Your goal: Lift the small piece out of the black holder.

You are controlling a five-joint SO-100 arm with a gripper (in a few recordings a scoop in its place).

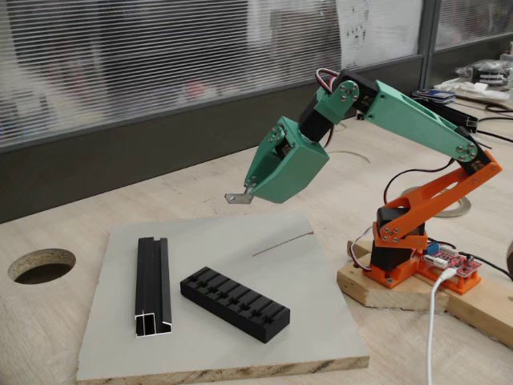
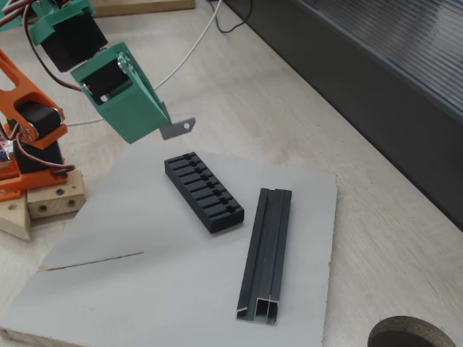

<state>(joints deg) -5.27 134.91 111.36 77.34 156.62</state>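
- 2 black parts lie nearest the camera on the grey board (image 1: 240, 337): the long black rail (image 1: 152, 286) with silvery cut ends, and just beside it, apart, the slotted black holder (image 1: 234, 303).
- Holder sits flat on the board, row of slots facing up; I can't make out anything left standing in the slots in either fixed view.
- Small piece (image 1: 237, 196) is further back and up in the air, a thin grey tab with a small hole, sticking out sideways from the tip of the green gripper (image 1: 250, 191).
- Gripper is clamped on the small piece by 1 end; only a short bit of the tab is pinched, most of it hangs free.
- In the other fixed view the small piece (image 2: 179, 128) hangs above the board's far edge, just beyond the holder's (image 2: 203, 191) far end, clear of it and touching nothing else.
- Judgement: the lift looks essentially done; what's left is holding it securely.
- Doing it well: keep the squeeze steady, no wrist twist, since the thin tab could pivot or slip from so shallow a pinch.
- Move slow and level, stay high over the holder so the free end doesn't snag a slot.
- Around the board: orange arm base (image 1: 401, 257) on a wooden block, wooden table (image 1: 64, 233) with 1 round hole.
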